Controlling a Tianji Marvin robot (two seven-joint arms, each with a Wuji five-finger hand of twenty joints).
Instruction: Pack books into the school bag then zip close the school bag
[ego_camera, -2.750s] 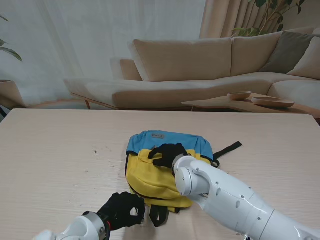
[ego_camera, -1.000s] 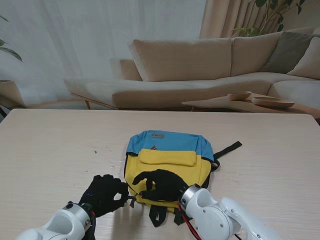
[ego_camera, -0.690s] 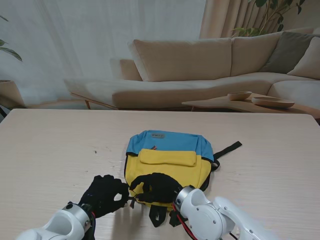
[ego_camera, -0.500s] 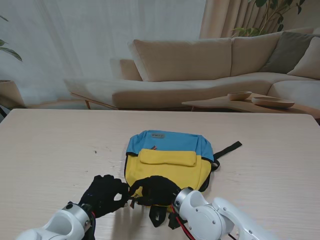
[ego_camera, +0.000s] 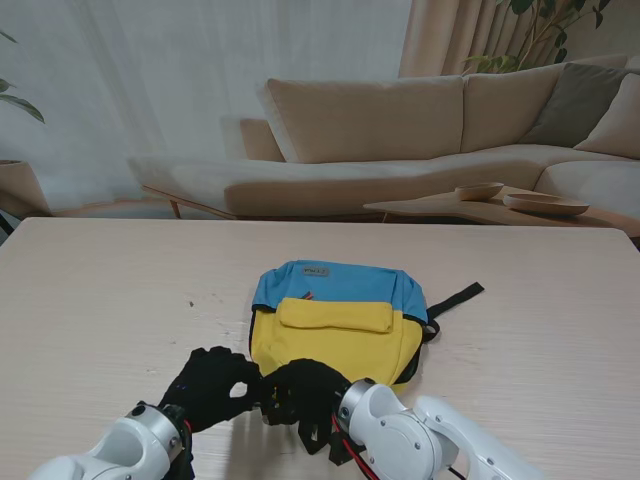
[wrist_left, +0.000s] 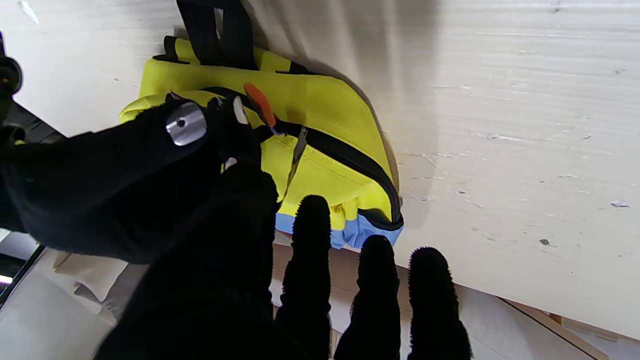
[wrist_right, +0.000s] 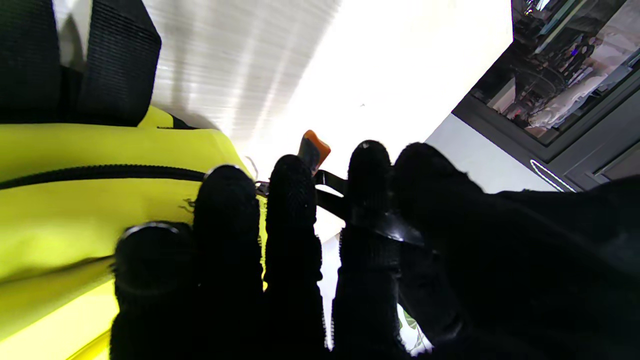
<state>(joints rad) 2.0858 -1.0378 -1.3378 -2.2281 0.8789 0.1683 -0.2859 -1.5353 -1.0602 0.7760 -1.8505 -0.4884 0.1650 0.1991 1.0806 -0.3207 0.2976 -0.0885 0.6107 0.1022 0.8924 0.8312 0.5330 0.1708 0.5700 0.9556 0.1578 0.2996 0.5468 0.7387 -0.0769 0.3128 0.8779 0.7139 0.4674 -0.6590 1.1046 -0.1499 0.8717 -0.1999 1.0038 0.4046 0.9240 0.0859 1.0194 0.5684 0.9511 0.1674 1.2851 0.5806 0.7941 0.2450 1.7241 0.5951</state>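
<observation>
School bag (ego_camera: 335, 320), yellow body with blue top panel, lies flat near the middle of the light wooden desk (ego_camera: 110, 300), blue end farther from me, black straps (ego_camera: 315, 432) at the near end. Both black-gloved hands meet at the bag's near left corner. Left hand (ego_camera: 208, 386) is held above the desk just beside that corner, thumb and forefinger curled toward each other, the other three fingers (wrist_left: 311, 235) extended and apart; it is at the zipper, though whether it actually pinches anything cannot be told. Right hand (ego_camera: 303, 390) lies over the near edge of the bag, touching the left hand, fingers bent down onto the yellow fabric; grip on the zipper cannot be confirmed either. Left wrist view: black zipper track (wrist_left: 350, 160) runs along the yellow side, an orange pull tab (wrist_left: 260, 104) and a metal slider (wrist_left: 298, 147) sit right at the gloved fingertips. Right wrist view: orange tab (wrist_right: 314, 145) shows just past the fingers (wrist_right: 290, 200), zipper line (wrist_right: 100, 172) crossing the yellow fabric. Books not visible in any view.
</observation>
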